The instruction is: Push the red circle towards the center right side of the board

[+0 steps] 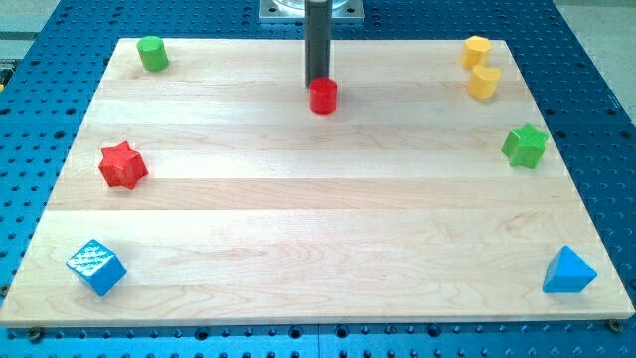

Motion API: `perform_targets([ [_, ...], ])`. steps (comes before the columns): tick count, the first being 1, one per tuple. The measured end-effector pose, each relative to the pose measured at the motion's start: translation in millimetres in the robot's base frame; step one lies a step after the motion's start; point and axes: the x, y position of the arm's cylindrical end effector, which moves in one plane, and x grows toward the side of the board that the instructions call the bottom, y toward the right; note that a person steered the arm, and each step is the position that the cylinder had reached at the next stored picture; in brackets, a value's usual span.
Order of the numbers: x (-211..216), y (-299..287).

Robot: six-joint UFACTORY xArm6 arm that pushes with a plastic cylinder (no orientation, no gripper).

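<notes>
On the board, left to right:
Board [298, 229]: pale wood, lying on a blue perforated table [30, 99].
Blue cube [96, 267]: near the view's bottom-left corner.
Red star [123, 165]: by the left edge, about mid-height, well above the blue cube.
Green cylinder [152, 53]: tucked up in the top-left corner.
Red circle [323, 96]: near the top edge, roughly centred left to right, well apart from every other block and a long way from the right side.
My tip [319, 80]: right at the red circle's top edge, looking to touch it from the view's top; the dark rod comes straight down from the top.
Pincer: none fitted, just the rod, so nothing spread or pinching.
Yellow blocks: one [477, 50] in the top-right corner, the second [484, 83] just below, touching or nearly so.
Green star [525, 146]: by the right edge, below the yellow pair.
Blue triangle [569, 270]: bottom-right corner.
</notes>
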Motion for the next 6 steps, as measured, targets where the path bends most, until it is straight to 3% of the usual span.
perform_targets([
  [2,23,-61],
  [3,33,-31],
  [5,24,81],
  [6,27,94],
])
